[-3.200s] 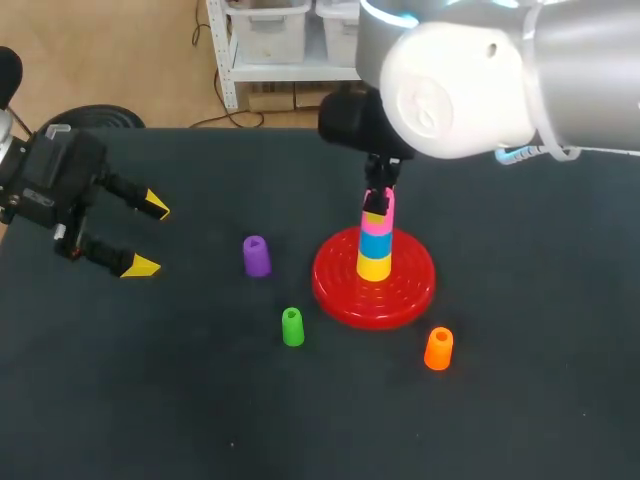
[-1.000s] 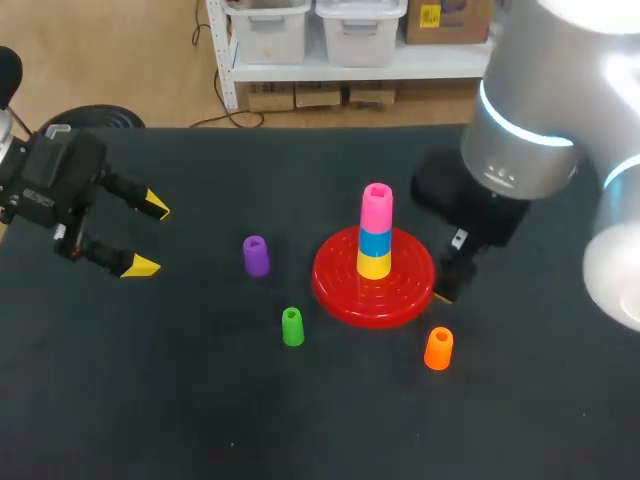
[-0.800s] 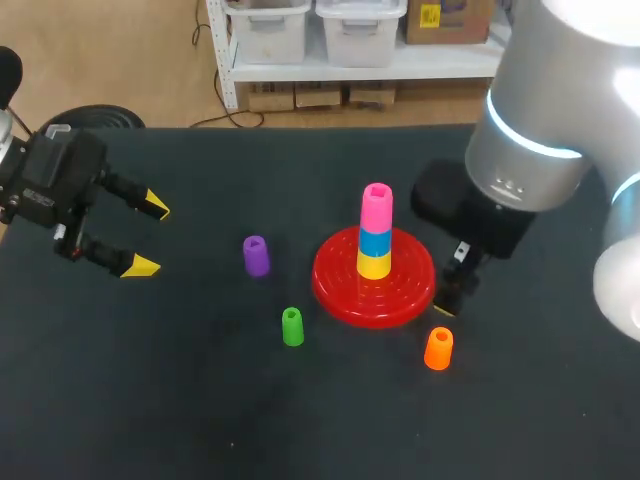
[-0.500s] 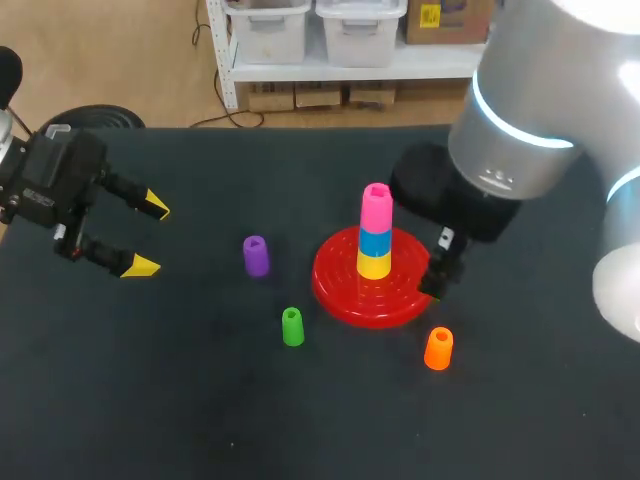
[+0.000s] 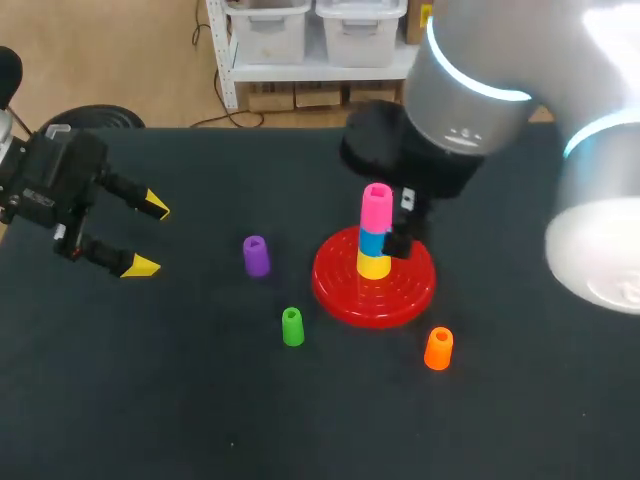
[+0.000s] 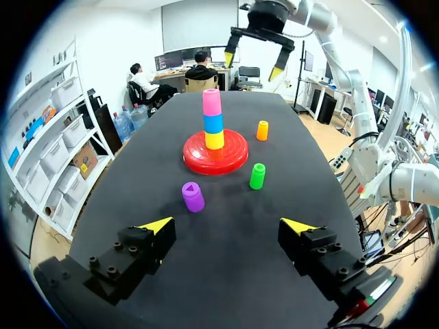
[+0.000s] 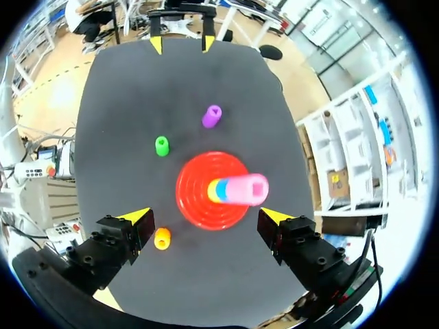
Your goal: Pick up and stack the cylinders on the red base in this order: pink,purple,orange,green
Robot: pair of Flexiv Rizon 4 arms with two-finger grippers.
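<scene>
- Pink cylinder (image 5: 376,207) tops the stack on the red base (image 5: 340,285), centre frame; purple cylinder (image 5: 256,256) stands left of centre.
- Right gripper (image 7: 204,216), fingers spread, hangs over the stack.
- The purple cylinder likely wants a square, upright grip.

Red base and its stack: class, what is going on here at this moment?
A two-armed robot is stacking cylinders on the red base. The pink cylinder already sits on a blue cylinder and a yellow cylinder there. The purple cylinder, green cylinder and orange cylinder are loose on the table. The right gripper hovers open over the stack, empty; the left gripper is open and empty at the table's left side.
</scene>
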